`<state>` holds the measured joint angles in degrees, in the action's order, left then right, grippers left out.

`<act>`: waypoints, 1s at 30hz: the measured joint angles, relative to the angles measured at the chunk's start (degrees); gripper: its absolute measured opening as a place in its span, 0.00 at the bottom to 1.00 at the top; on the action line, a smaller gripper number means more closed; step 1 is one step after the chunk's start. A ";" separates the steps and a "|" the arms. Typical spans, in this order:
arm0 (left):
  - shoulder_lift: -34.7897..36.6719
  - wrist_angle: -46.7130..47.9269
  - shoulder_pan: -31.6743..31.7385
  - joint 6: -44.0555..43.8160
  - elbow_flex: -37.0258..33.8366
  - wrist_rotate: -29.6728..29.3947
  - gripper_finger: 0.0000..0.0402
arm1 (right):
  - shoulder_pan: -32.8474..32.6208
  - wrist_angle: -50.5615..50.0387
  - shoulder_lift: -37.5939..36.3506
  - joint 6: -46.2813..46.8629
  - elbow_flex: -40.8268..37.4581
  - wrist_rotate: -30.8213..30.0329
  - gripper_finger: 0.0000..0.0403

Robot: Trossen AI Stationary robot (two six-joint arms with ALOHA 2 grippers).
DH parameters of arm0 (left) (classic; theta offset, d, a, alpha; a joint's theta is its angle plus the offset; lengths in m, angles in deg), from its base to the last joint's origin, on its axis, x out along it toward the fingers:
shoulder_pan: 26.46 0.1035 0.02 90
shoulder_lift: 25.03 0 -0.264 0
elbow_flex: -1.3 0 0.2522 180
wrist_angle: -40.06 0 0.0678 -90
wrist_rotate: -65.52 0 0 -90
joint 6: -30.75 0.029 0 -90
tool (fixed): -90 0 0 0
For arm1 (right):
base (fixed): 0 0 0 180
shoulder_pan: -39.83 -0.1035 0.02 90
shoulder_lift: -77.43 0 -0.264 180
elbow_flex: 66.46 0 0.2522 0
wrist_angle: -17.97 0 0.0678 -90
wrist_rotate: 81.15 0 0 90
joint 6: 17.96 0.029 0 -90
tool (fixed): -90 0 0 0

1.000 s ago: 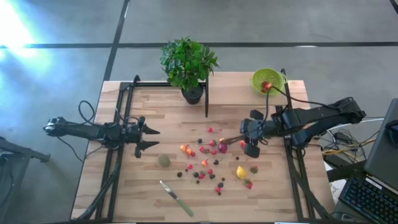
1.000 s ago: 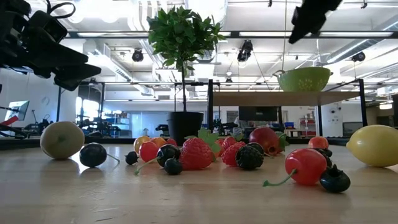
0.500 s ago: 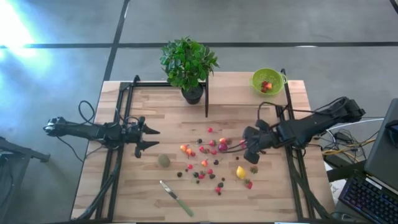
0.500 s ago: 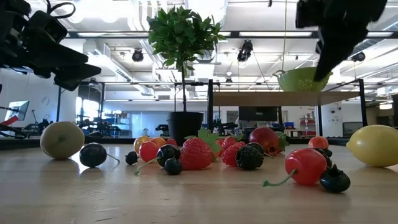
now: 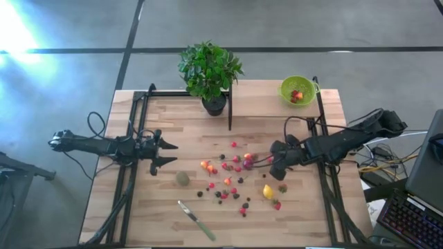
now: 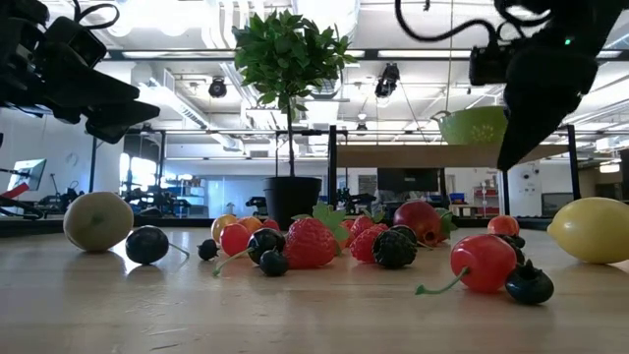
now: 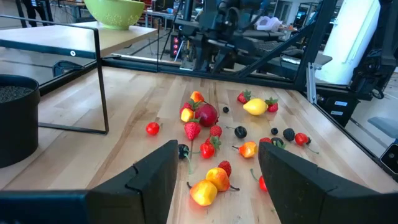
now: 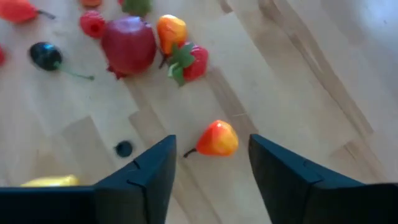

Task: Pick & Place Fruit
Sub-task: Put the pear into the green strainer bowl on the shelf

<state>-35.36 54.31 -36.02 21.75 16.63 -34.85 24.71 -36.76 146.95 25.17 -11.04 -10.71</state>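
The right arm was stretched in from the table's right edge, and the right gripper [image 5: 277, 164] was held low over the right fringe of the scattered fruit [image 5: 235, 176], angled down toward the board. Its fingers [image 8: 152, 177] were seen apart in the right wrist view, with nothing between them; a small orange-red pear-shaped fruit [image 8: 214, 139] lay on the wood directly beyond the gap, untouched. The left arm was extended level from the left side, and the left gripper [image 5: 164, 153] was held above the table [image 5: 166, 214], well apart from the fruit, its fingers spread and empty. The fruit lay loose across the middle of the table: the dull-green ball [image 5: 182, 178] nearest the left gripper, the lemon [image 5: 268, 191] just below the right gripper. A few red pieces could be made out inside the lime-green bowl [image 5: 298, 90] at the far right corner, though their kind could not be told. In the low view the right gripper was cut off by the frame's top edge, and the bowl was partly hidden behind it. The knife [image 5: 196, 220] lay near the front edge, and a potted plant [image 5: 210, 72] stood at the back.
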 joint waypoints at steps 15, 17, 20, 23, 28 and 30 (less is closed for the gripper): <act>0.00 -0.02 0.00 0.00 0.00 0.02 0.57 | 2.18 12.08 0.00 2.37 -8.86 -0.14 0.71; 0.00 -0.02 0.00 0.00 0.00 0.02 0.57 | 2.71 14.25 0.00 2.39 -10.45 -0.16 0.72; 0.00 0.00 0.00 0.00 0.00 0.02 0.57 | 3.65 16.66 0.00 2.41 -12.63 -0.17 0.74; 0.01 -0.01 -0.01 0.00 0.00 0.01 0.57 | 4.43 19.67 0.00 2.40 -14.62 -0.15 0.74; 0.01 0.00 -0.02 0.00 0.00 0.02 0.57 | 4.84 23.18 0.02 2.41 -16.87 -0.12 0.74; 0.00 0.00 -0.02 0.00 0.00 0.00 0.57 | 4.83 24.49 0.02 2.41 -17.73 -0.10 0.73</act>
<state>-35.36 54.31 -36.04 21.75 16.63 -34.85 29.55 -12.27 146.97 27.58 -28.76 -10.81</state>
